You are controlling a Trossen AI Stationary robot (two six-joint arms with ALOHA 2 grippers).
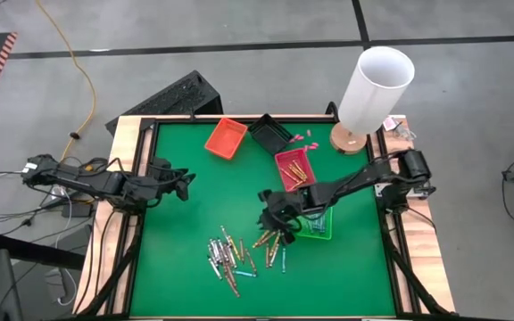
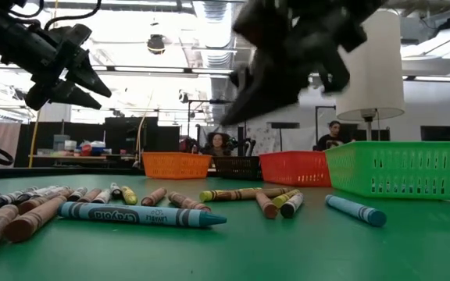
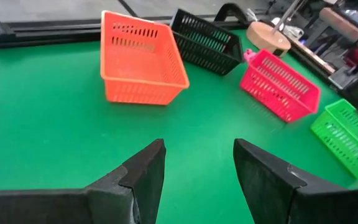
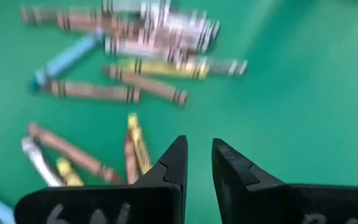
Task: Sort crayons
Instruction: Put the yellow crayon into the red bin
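Crayons lie on the green mat in two groups: a larger pile point(image 1: 226, 259) near the front and a smaller cluster point(image 1: 273, 245) just left of the green tray point(image 1: 318, 227). In the low view they lie flat, a blue one point(image 2: 143, 215) nearest. My right gripper point(image 1: 270, 212) hovers above the smaller cluster; its fingers point(image 4: 197, 155) stand a narrow gap apart with only mat between them, and crayons point(image 4: 135, 81) lie beyond. My left gripper point(image 1: 186, 181) waits open and empty point(image 3: 197, 162) above the mat at the left.
Orange tray point(image 1: 226, 136) and black tray point(image 1: 270, 134) sit at the back of the mat. The red tray point(image 1: 294, 168), with a few crayons in it, stands behind the green one. A white lamp point(image 1: 375, 85) on a wooden base stands at the back right corner.
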